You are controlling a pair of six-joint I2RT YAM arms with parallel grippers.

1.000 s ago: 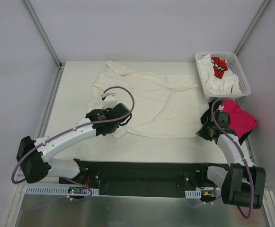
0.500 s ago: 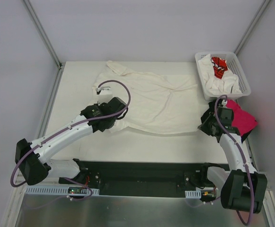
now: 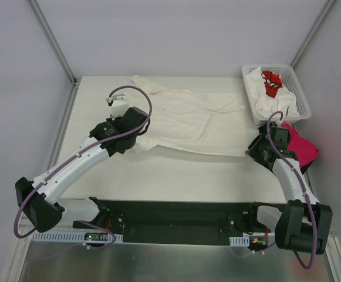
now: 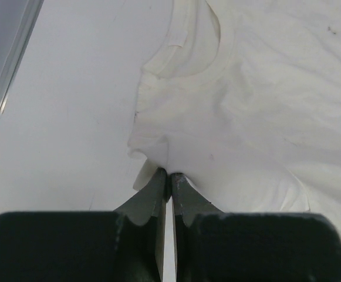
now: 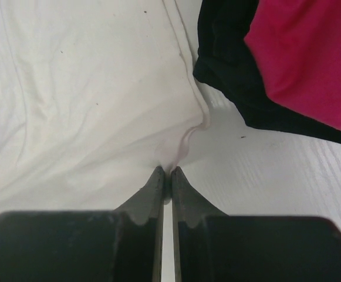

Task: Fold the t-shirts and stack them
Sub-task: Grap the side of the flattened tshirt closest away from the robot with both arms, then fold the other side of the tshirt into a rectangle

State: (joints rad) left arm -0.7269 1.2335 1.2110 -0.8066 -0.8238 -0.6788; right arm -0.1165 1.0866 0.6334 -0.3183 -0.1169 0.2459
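A cream-white t-shirt [image 3: 188, 120] lies spread across the far middle of the table, its near edge lifted by my grippers. My left gripper [image 3: 136, 130] is shut on its left edge beside the collar [image 4: 169, 171]. At the right, my right gripper [image 3: 253, 148] is shut on the hem corner of the same t-shirt [image 5: 169, 169]. A magenta-pink t-shirt [image 3: 296, 147] lies on a black t-shirt [image 5: 229, 70] just right of the right gripper. More t-shirts, one white with red print [image 3: 271, 82], fill the basket.
The white lattice basket [image 3: 298, 88] stands at the table's far right corner. Metal frame posts rise at the back left [image 3: 53, 41] and back right [image 3: 311, 35]. Bare white tabletop [image 3: 182, 176] runs between the shirt and the arm bases.
Both grippers have carried the cream shirt's near edge away from me and up. The left arm stretched furthest; the right moved up beside the pink shirt.
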